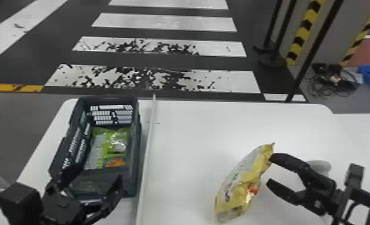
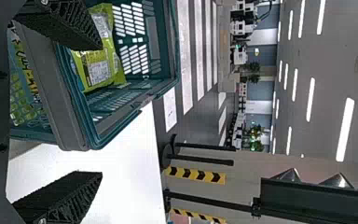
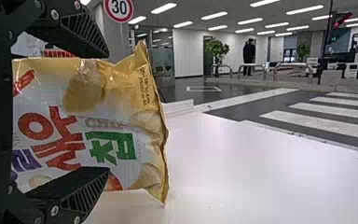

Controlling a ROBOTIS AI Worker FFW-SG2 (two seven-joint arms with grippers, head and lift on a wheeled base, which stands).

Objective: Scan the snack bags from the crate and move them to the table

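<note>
The right gripper point(image 1: 270, 169) stands open with the yellow snack bag point(image 1: 241, 185) just off its fingertips at the white table point(image 1: 187, 134), while the left gripper point(image 1: 85, 181), fingers also spread, is at the near end of the dark crate point(image 1: 137, 149) holding a green bag point(image 1: 103, 146).

A white table point(image 1: 190, 134) carries a crate point(image 1: 136, 155), a pale strip point(image 1: 148, 149) — and a yellow snack bag point(image 1: 242, 182).

Bright ceiling lights point(image 2: 345, 129), glints on yellow bag point(image 1: 241, 179)
</note>
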